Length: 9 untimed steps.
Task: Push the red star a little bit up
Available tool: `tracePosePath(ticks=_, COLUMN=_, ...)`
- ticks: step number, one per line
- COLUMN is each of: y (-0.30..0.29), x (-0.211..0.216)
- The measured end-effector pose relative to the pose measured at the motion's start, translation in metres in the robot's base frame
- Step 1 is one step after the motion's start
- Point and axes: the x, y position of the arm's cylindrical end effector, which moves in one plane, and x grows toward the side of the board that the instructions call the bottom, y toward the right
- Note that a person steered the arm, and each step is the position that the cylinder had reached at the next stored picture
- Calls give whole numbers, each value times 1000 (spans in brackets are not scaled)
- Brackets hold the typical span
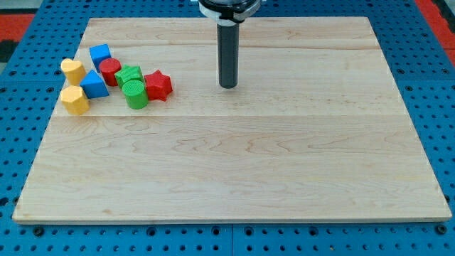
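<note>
The red star lies on the wooden board at the right end of a cluster of blocks in the view's upper left. It touches a green cylinder on its left. My tip stands on the board to the right of the red star, about level with it, with a clear gap between them. The rod rises straight up to the view's top.
Left of the star lie a green star-like block, a red cylinder, a blue cube, a blue triangular block, a yellow heart and a yellow block. A blue pegboard surrounds the board.
</note>
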Motion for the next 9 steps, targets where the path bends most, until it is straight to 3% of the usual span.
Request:
tracePosePath(ticks=5, y=-4, x=-20)
tracePosePath(ticks=6, y=-4, x=0)
tracePosePath(ticks=7, y=-16, x=47)
tracePosePath(ticks=8, y=-48, x=87)
tracePosePath(ticks=9, y=-117, x=101)
